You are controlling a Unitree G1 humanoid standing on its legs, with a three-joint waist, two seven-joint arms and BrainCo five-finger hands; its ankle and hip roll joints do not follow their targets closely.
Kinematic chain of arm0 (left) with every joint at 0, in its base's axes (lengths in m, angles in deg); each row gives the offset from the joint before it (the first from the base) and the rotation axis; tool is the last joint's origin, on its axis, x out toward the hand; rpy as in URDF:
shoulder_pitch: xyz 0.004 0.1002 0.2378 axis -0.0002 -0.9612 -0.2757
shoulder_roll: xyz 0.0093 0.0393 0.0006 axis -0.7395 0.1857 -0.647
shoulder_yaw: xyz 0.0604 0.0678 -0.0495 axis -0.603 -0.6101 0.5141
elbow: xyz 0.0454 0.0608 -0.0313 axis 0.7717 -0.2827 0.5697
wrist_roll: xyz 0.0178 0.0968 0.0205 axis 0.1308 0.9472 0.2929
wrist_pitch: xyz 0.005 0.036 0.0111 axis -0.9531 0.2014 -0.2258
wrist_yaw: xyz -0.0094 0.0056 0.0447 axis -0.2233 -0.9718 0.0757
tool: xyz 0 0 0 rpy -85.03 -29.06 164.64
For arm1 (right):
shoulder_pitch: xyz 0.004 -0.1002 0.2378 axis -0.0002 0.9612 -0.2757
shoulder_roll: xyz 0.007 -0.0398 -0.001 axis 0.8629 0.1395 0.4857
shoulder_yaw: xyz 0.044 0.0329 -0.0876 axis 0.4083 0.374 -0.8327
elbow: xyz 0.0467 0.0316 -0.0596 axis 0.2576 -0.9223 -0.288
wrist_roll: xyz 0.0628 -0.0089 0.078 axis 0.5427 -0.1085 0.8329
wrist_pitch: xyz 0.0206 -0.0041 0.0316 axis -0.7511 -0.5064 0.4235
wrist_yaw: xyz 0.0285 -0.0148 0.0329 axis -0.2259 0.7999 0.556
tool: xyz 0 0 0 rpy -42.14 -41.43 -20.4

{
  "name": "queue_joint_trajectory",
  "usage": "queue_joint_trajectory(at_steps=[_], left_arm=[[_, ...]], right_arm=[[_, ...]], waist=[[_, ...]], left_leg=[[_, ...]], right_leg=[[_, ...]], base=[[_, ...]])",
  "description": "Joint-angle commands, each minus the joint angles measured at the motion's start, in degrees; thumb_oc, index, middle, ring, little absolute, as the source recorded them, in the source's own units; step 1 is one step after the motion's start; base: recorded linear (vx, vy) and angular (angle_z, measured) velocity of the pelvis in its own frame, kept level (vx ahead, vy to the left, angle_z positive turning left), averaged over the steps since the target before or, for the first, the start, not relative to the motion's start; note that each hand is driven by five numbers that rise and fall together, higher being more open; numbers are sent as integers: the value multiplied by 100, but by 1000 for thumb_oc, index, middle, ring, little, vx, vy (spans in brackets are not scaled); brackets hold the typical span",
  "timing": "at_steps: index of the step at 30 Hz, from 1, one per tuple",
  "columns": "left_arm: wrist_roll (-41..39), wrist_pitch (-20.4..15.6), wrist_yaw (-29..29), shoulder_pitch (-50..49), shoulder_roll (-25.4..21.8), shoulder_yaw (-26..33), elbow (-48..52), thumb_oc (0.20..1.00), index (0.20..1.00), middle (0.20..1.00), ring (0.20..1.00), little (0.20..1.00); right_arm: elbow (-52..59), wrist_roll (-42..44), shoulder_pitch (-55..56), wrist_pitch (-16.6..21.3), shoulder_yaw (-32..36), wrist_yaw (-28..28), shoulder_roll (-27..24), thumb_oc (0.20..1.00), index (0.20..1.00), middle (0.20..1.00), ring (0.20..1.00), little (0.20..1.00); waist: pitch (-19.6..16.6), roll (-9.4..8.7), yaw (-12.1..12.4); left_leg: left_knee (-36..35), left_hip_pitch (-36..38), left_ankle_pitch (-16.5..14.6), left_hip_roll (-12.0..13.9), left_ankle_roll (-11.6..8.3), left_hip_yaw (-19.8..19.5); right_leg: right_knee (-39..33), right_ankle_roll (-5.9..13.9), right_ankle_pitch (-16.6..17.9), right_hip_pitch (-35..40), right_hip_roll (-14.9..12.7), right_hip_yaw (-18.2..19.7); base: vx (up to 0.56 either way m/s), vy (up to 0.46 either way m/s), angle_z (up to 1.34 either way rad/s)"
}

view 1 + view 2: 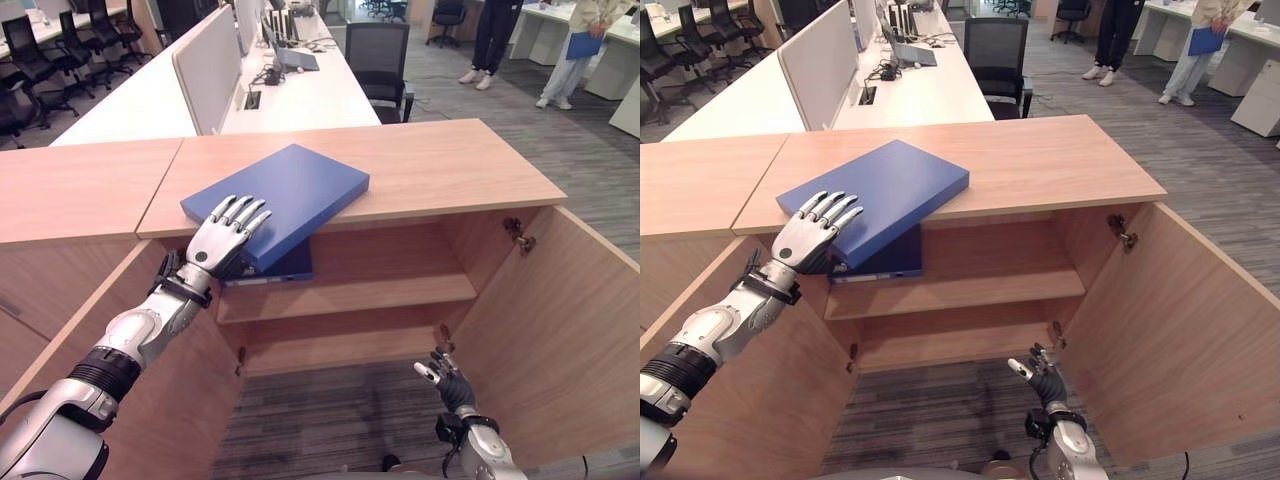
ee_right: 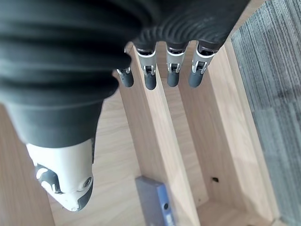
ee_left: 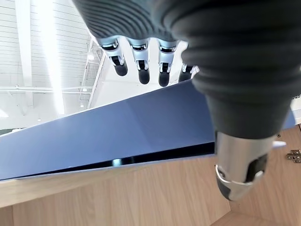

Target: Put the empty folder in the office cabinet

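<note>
Nearest the camera, the right hand hangs low in front of the open cabinet, over the grey carpet; its fingers are straight and loose, holding nothing. Both cabinet doors stand swung out, the right door showing a hinge near its top inner edge. Inside, a wooden shelf runs across, and a second blue folder lies at its left end.

Higher up, the left hand lies on the near corner of the blue folder, fingers spread flat over the cover and the thumb underneath, so the corner is between them. The folder rests tilted on the cabinet's wooden surface, its near corner jutting past the front edge above the shelf.

Beyond stand white desks, a black office chair and, far right, two people.
</note>
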Motion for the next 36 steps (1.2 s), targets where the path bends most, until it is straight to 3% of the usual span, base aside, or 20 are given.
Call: queue_joint_trajectory(at_steps=[1, 9, 10, 11, 24, 36], left_arm=[[-324, 93, 117, 919, -7, -30, -346, 1000, 1000, 1000, 1000, 1000], [-385, 76, 97, 892, -1, -3, -392, 1000, 1000, 1000, 1000, 1000], [-395, 57, 85, 893, 2, -3, -373, 821, 821, 821, 821, 821], [-393, 41, 87, 915, -17, -18, -353, 200, 200, 200, 200, 200], [-569, 13, 54, 882, 64, 89, -278, 200, 200, 200, 200, 200], [-1436, -129, 27, 876, 210, 814, 538, 200, 200, 200, 200, 200]], right_arm=[[558, 125, -354, 327, -108, 61, -152, 1000, 1000, 1000, 1000, 1000], [579, 173, -339, 342, -103, 65, -154, 1000, 1000, 1000, 1000, 1000], [575, 169, -335, 341, -103, 66, -156, 1000, 1000, 1000, 1000, 1000], [584, 162, -334, 343, -104, 70, -158, 1000, 1000, 1000, 1000, 1000], [529, 127, -374, 323, -75, 0, -137, 1000, 1000, 1000, 1000, 1000], [515, 69, -431, 285, 9, -108, -50, 1000, 1000, 1000, 1000, 1000]], waist=[[140, 20, -23], [142, 21, -35], [139, 24, -36], [138, 25, -37], [140, 33, -21], [127, 25, 65]], left_leg=[[65, 18, -253, -93, 87, -132], [65, 20, -257, -96, 90, -118], [65, 21, -255, -98, 94, -121], [65, 17, -256, -98, 94, -122], [65, 2, -252, -97, 103, -149], [65, -24, -210, -72, 105, -280]], right_leg=[[1012, 334, -1049, 38, 33, 11], [1006, 336, -1053, 39, 33, 22], [1008, 333, -1054, 39, 35, 24], [1009, 334, -1056, 39, 36, 22], [1044, 327, -1070, 30, 33, 24], [1219, 311, -1151, 4, 46, -64]], base=[[7, 15, -6], [2, 3, -1], [0, 0, 0], [0, 0, 0], [0, 0, 0], [-18, -11, 2]])
